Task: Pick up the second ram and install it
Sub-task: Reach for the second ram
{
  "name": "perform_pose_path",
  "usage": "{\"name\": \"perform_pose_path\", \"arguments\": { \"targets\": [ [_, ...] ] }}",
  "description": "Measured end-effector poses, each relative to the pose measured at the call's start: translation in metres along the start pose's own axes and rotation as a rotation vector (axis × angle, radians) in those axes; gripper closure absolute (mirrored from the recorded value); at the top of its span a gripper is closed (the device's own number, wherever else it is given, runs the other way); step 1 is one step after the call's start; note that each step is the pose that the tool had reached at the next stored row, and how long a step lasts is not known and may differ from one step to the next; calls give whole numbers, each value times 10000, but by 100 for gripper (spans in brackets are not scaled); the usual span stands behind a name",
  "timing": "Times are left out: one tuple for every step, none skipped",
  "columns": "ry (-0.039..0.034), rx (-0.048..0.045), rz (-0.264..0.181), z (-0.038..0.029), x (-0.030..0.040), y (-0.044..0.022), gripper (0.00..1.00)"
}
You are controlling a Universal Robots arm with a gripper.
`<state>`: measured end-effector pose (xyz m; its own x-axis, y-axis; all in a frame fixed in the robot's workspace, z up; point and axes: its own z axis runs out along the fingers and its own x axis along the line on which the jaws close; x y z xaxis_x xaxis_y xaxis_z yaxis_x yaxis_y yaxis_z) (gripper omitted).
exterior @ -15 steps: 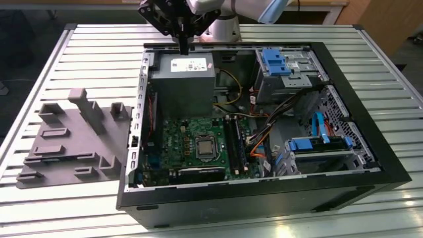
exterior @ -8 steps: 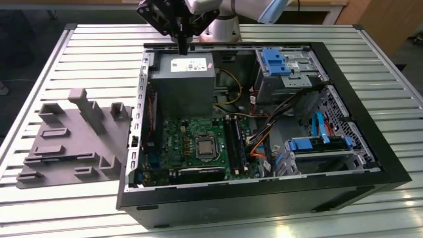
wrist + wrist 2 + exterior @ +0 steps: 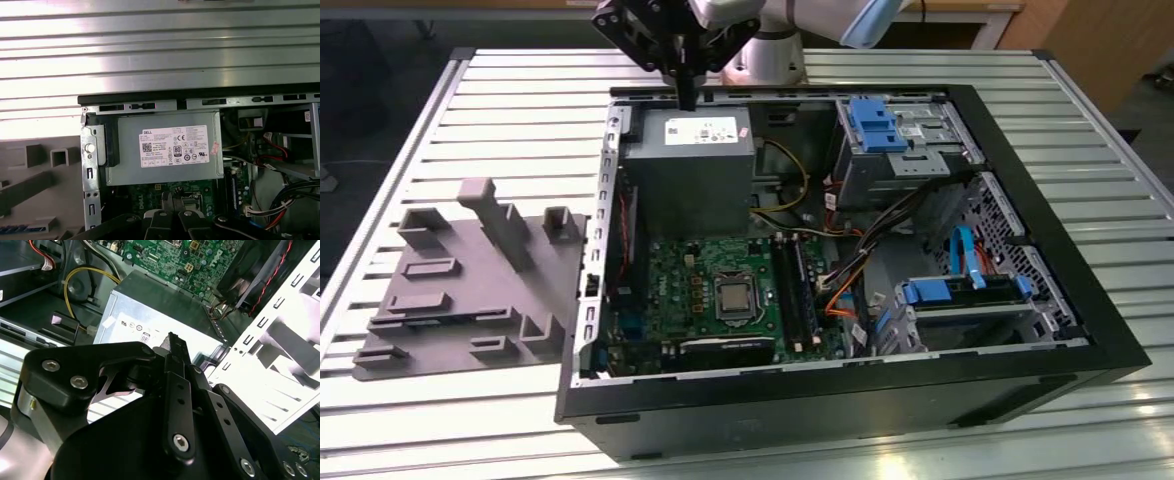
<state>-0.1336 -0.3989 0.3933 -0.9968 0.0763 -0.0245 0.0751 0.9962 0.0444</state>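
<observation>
My gripper [image 3: 683, 98] hangs over the back edge of the open computer case [image 3: 1067, 330], just above the grey power supply [image 3: 690, 160]. Its fingers are pressed together, and I see nothing between them in both wrist views, at the gripper [image 3: 175, 338] and at the gripper [image 3: 170, 199]. A thin bluish strip [image 3: 17, 229] lies on the grey moulded fixture [image 3: 454, 290]; it looks like the second ram, well away from the gripper. The black memory slots [image 3: 794, 285] run along the green motherboard [image 3: 680, 290], in front of the power supply.
The case lies on its side on a slatted metal table [image 3: 520, 100]. Drive cages with blue clips [image 3: 881, 125], orange and black cables [image 3: 854, 280] and a processor socket [image 3: 735, 298] crowd the inside. The fixture's upright posts [image 3: 494, 215] stand at the exterior view's left of the case.
</observation>
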Motion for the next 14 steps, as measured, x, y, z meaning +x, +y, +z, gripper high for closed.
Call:
{"name": "perform_pose_path", "arguments": {
  "targets": [
    [0, 0, 0, 0, 4, 0, 89],
    [0, 0, 0, 0, 7, -1, 89],
    [0, 0, 0, 0, 12, -1, 89],
    [0, 0, 0, -1, 16, -1, 89],
    [1, 1, 0, -1, 19, -1, 89],
    [0, 0, 0, -1, 22, -2, 89],
    [0, 0, -1, -1, 25, -2, 89],
    [1, 0, 0, -1, 28, -2, 89],
    [0, 0, -1, -1, 31, -2, 89],
    [0, 0, -1, -1, 35, -3, 89],
    [0, 0, 0, -1, 39, -3, 89],
    [0, 0, -1, -1, 43, -3, 89],
    [0, 0, 0, -1, 46, -3, 89],
    [0, 0, -1, -1, 50, -4, 89]
  ]
}}
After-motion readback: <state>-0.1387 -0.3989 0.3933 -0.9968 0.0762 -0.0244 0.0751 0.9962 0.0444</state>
